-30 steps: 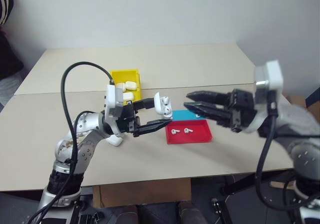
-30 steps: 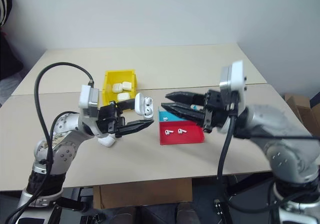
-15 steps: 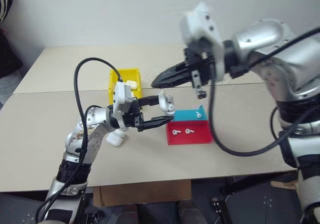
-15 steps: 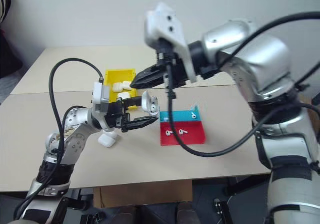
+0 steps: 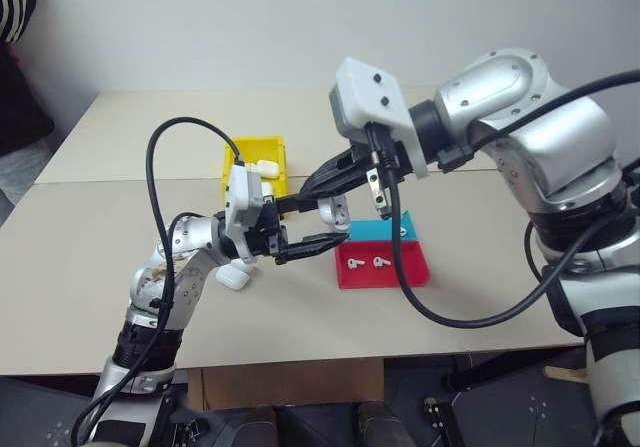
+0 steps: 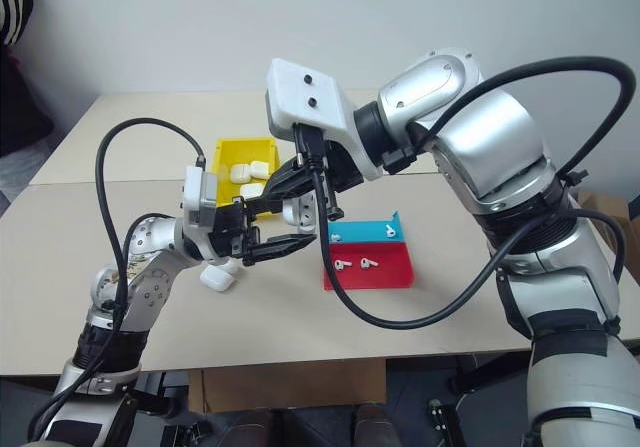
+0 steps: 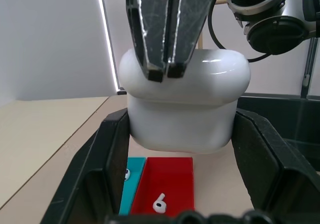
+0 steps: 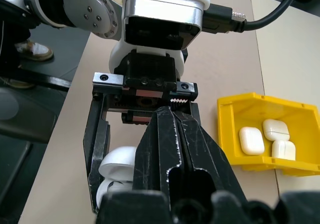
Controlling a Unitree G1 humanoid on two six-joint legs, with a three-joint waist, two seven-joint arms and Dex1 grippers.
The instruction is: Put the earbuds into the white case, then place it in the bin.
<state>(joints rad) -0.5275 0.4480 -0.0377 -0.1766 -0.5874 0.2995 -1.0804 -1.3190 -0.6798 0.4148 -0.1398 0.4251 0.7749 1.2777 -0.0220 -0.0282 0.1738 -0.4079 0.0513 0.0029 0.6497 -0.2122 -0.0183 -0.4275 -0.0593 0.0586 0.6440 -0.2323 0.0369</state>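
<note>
My left gripper (image 5: pixel 330 221) is shut on the white case (image 5: pixel 336 211) and holds it above the table, left of the trays. In the left wrist view the case (image 7: pixel 185 108) sits between both fingers (image 7: pixel 107 159) with its lid up. My right gripper (image 5: pixel 312 189) is shut and reaches in from above, its tips (image 7: pixel 161 74) against the lid's edge. Two earbuds (image 5: pixel 352 263) lie in the red tray and two earbuds lie in the blue tray. The yellow bin (image 5: pixel 240 151) stands behind my left arm with three cases (image 8: pixel 263 136) inside.
The shallow red tray (image 5: pixel 410 276) and the blue tray (image 5: pixel 370 229) sit side by side at the table's middle. Another white case (image 5: pixel 232 277) lies on the table beside my left forearm. A seam runs across the tabletop under the bin.
My right arm swung in from the right, rose and came over the case while its gripper shut. My left gripper kept hold of the case in about the same place.
</note>
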